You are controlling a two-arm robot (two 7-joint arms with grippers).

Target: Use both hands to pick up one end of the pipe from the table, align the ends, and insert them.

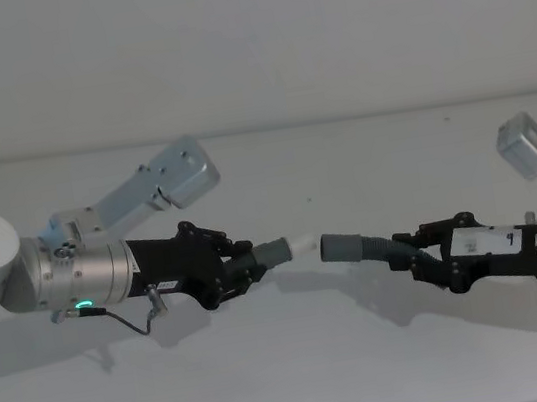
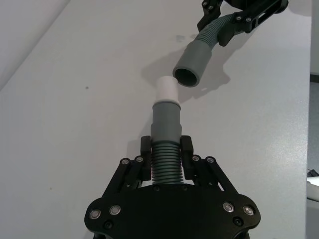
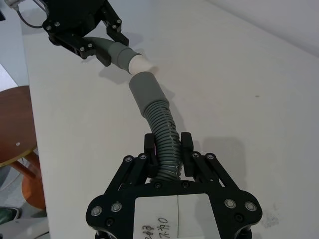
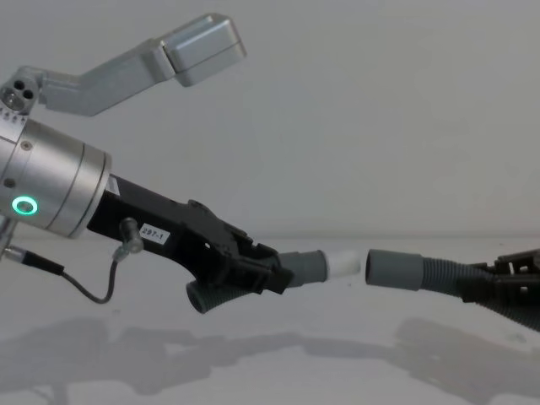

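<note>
Off my table edge there's a round brown wooden stool (image 3: 15, 127), seat lower than the tabletop, orange-brown legs under it. Dark green bit (image 3: 9, 214) on the floor just below the stool, can't tell what. Pale wall (image 1: 243, 33) beyond the stool's table.

The short hose piece (image 4: 253, 283) is dark grey and ribbed, with a smooth grey cuff (image 1: 274, 252) ending in a narrower white tip (image 2: 165, 90). It is held above the white table (image 1: 302, 358), lying roughly level, with its tip pointing toward the other piece. The longer hose piece (image 3: 162, 127) is also ribbed and dark grey, curving slightly, and ends in a wider smooth cuff (image 2: 192, 63) with an open round mouth. It too is held clear of the table. The two ends face each other, nearly in line, just apart and not yet joined.
</note>
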